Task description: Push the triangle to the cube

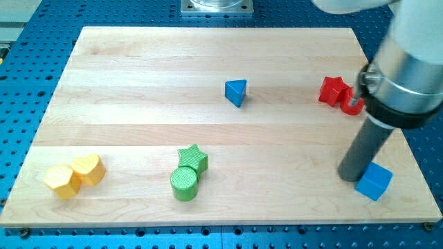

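Note:
A blue triangle block [236, 92] lies on the wooden board, above the board's middle. A blue cube [374, 181] sits near the board's lower right corner. My dark rod comes down from the view's upper right, and my tip [350, 176] rests on the board just left of the cube, touching or almost touching it. The triangle is far up and left of my tip.
A red star [333, 90] with another red block [351, 104] beside it, partly hidden by the arm, lies at the right. A green star [193, 158] and green cylinder [185, 184] sit at the lower middle. Two yellow blocks [74, 176] lie at the lower left.

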